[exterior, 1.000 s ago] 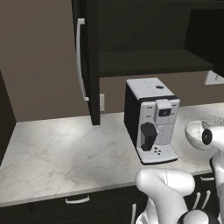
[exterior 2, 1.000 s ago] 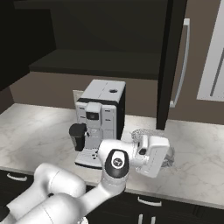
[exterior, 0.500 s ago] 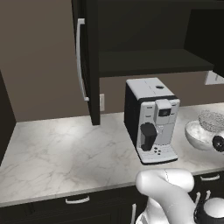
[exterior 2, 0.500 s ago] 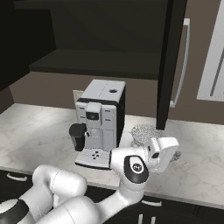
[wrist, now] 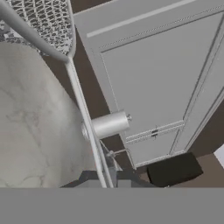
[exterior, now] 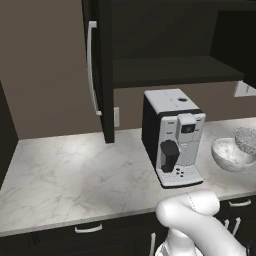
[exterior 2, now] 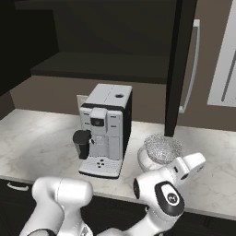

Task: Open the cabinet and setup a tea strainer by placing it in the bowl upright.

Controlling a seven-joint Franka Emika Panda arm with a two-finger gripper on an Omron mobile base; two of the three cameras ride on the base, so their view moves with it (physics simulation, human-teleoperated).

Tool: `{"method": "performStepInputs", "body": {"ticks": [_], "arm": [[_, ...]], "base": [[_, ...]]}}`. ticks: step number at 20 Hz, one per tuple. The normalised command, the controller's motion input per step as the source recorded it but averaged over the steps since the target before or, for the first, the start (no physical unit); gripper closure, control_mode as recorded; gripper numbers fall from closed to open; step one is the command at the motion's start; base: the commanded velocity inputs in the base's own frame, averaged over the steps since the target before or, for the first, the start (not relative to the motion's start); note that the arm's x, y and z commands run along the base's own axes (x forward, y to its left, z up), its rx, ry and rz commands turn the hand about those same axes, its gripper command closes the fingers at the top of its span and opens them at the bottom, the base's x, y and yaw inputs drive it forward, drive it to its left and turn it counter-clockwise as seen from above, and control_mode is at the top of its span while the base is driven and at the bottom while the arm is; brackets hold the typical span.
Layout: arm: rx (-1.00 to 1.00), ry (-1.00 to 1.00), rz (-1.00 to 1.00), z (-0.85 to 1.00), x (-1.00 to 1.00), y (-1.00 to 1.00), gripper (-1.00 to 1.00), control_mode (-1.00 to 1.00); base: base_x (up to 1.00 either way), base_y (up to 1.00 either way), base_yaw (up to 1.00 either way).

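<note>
The black wall cabinet stands open, its door [exterior: 101,75] swung out with a long silver bar handle [exterior 2: 193,64]. The marbled bowl [exterior: 226,154] sits on the counter right of the coffee machine. The mesh tea strainer [exterior: 246,140] leans tilted on the bowl's right rim, and its basket [exterior 2: 162,148] covers part of the bowl [exterior 2: 146,162]. In the hand view the basket [wrist: 46,19] is at top left. Its thin handle [wrist: 83,118] runs straight down into my gripper [wrist: 106,178], which looks shut on it. My white hand [exterior 2: 190,165] hovers just right of the bowl.
A white and black coffee machine [exterior: 172,135] stands mid-counter, left of the bowl. Open marble counter [exterior: 70,175] stretches to the left. Low black drawers [exterior: 87,230] run under the counter edge. A pale panelled door [exterior 2: 226,69] lies on the right wall.
My hand has carried the strainer down and to the right, from above the bowl to its rim. The arm has dropped lower in both base views.
</note>
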Motion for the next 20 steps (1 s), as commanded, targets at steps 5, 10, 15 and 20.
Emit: {"method": "performStepInputs", "body": {"ticks": [5,10,15,20], "arm": [[-0.02,-0.03,0.03,-0.05,-0.1,-0.11,1.0,-1.0],[-0.01,0.0,0.0,-0.07,0.0,0.04,1.0,-1.0],[0.0,0.0,0.0,-0.02,0.0,0.03,1.0,-1.0],[0.0,0.0,-0.03,-0.02,0.12,0.0,1.0,-1.0]], "base": [[0.0,0.0,0.0],[0.0,0.0,0.0],[0.0,0.0,0.0],[0.0,0.0,0.0]]}}
